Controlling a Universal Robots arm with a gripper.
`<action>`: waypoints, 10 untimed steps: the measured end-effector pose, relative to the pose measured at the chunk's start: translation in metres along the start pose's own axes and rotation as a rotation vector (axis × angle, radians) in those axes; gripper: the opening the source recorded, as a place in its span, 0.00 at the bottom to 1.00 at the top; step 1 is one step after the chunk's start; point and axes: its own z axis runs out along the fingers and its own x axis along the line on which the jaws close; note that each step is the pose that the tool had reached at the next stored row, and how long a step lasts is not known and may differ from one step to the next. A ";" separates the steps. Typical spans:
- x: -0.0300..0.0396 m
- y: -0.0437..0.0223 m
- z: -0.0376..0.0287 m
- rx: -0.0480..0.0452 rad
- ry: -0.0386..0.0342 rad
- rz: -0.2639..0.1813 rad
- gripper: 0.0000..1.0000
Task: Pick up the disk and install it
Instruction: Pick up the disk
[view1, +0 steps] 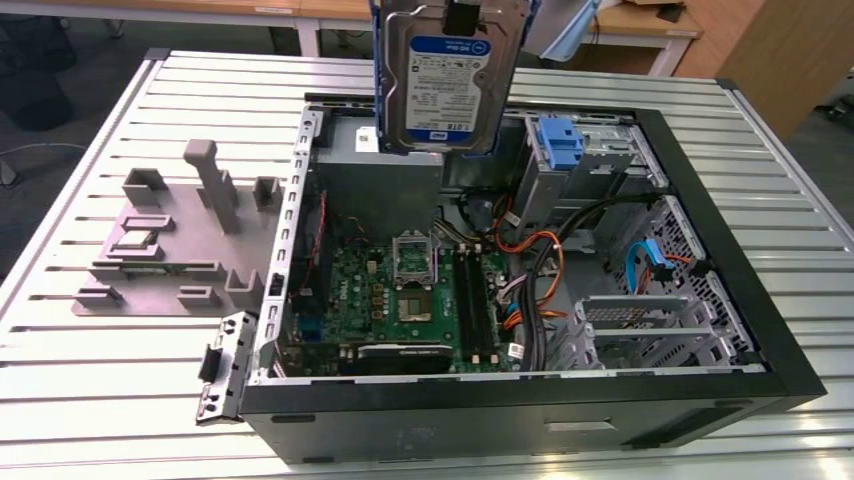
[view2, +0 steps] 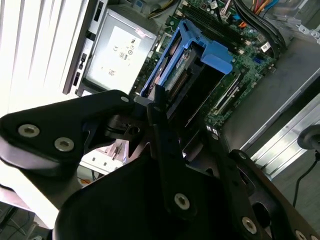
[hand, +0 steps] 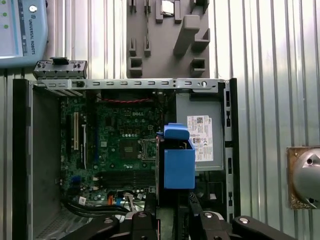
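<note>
My gripper (hand: 171, 204) is clamped on one end of the disk (view1: 447, 78), so the drive hangs upright in its blue carrier frame above the open computer case (view1: 507, 425), free end down; I judge that is so it can enter a bay edge-first. Below it lie the grey power supply (hand: 200, 137) and the motherboard (view1: 400, 290), with the drive bay's blue bracket (view1: 561, 140) just beside it on the exterior view's right and orange cables (view1: 541, 255) that could snag. Farther off, the grey parts fixture (view1: 174, 240) stands on the slatted table (view1: 120, 380), well apart.
</note>
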 end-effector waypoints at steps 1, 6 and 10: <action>0.0018 -0.0001 -0.0001 0.0000 0.0001 0.000 0.35; 0.0092 -0.0004 -0.0004 0.0006 0.0001 0.009 0.35; 0.0134 -0.0007 -0.0003 0.0014 -0.0002 0.020 0.35</action>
